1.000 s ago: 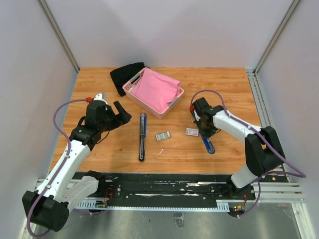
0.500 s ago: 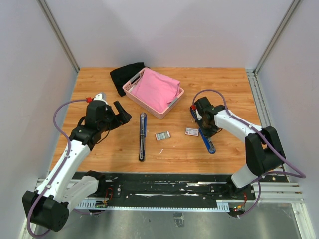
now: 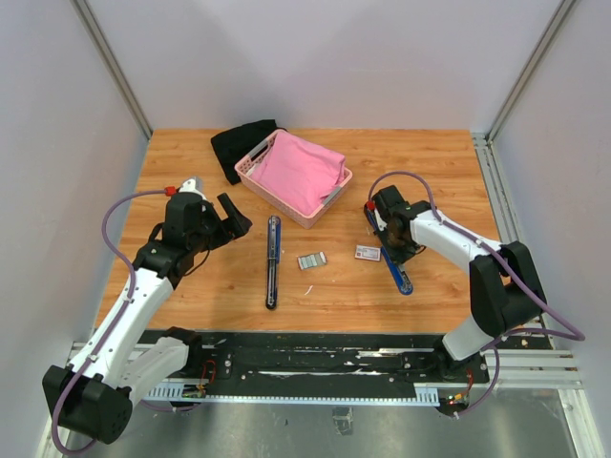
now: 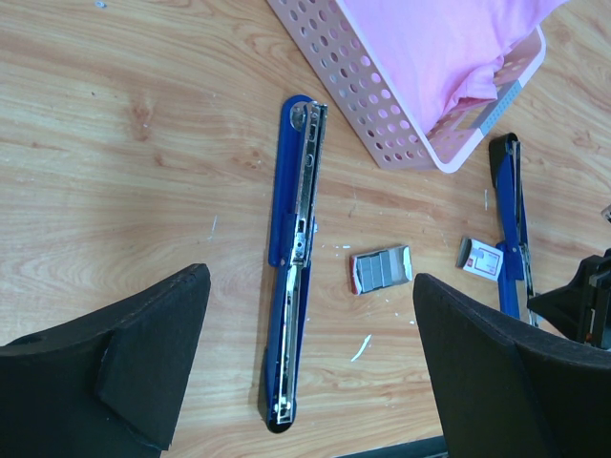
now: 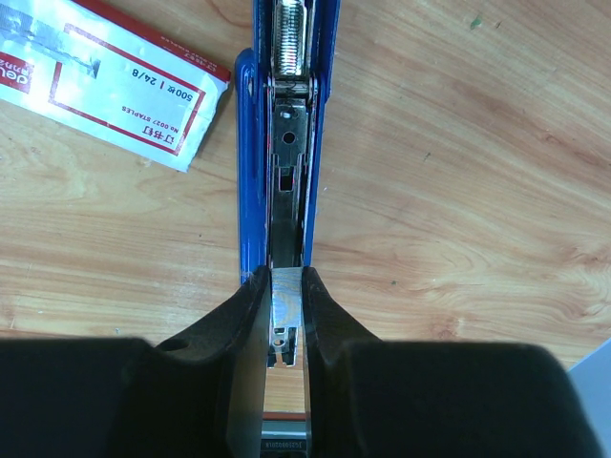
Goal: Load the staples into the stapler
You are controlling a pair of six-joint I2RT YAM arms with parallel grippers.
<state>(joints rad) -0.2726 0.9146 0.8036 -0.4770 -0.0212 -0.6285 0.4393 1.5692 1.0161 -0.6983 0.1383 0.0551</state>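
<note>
- Top view: an open blue stapler (image 3: 273, 260) is noted nearward of the pink basket (image 3: 272, 198), its long axis running away from the arm bases.
- The staples block (image 3: 311, 260) lies on the desk (image 3: 191, 162), also nearward of the basket and apart from both claws. The white carton (image 3: 367, 252) sits nearward and right of the basket.
- A second stapler (image 3: 401, 279) is seen right of the basket's near corner, and the right claw (image 3: 389, 240) is set down over it. The left claw (image 3: 235, 216) is positioned left of the basket.
- Left wrist view: the left claw is seen released, jaws wide, nothing between them. The staples block (image 4: 382, 269) is seen below the basket (image 4: 382, 105), between the two staplers.
- Right wrist view: the right claw (image 5: 286, 286) is clenched on a narrow silvery staple strip (image 5: 286, 298), so judged from shine and width.
- The strip's long axis is lined up with the second stapler's channel (image 5: 288, 162), directly over it. Whether it is seated cannot be told.
- Judgement: seating is expected to depend on that alignment being kept, and the right arm is the nearer one.
</note>
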